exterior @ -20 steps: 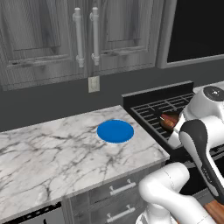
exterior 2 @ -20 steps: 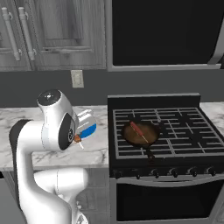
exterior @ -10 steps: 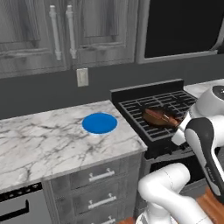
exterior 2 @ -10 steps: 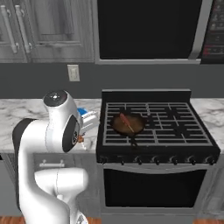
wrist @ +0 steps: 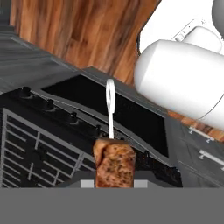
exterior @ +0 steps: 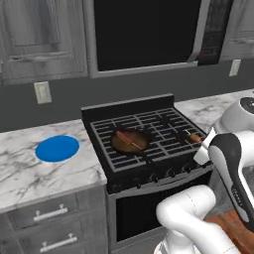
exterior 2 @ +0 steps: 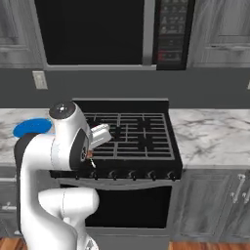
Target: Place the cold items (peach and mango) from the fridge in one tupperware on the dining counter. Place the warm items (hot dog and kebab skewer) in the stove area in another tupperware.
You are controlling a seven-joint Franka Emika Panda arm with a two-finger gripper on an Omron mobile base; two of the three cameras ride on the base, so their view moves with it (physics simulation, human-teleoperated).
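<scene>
My gripper (wrist: 114, 183) is shut on the kebab skewer (wrist: 114, 162). Its browned meat chunk sits right in front of the hand camera, and the white looped handle (wrist: 110, 99) points away from it. In the left base view the kebab (exterior: 194, 139) pokes out beside my white hand over the stove's front right corner. The hot dog (exterior: 128, 139) lies in a dark round pan (exterior: 131, 141) on the left burners. A blue round tupperware (exterior: 57, 149) rests on the marble counter left of the stove, and it is the blue tupperware (exterior 2: 30, 128) behind my arm in the right base view.
The black stove (exterior 2: 141, 132) has grates across its top and knobs (wrist: 47, 104) along the front edge. A dark microwave (exterior 2: 93, 31) hangs above it. Marble counter (exterior 2: 210, 134) runs on to the right of the stove. Drawers (exterior: 47, 214) sit under the left counter, above a wood floor.
Both base views have slid sideways as the base drove right: the stove is now central and the blue tupperware sits far left. The kebab skewer stays in the shut gripper.
</scene>
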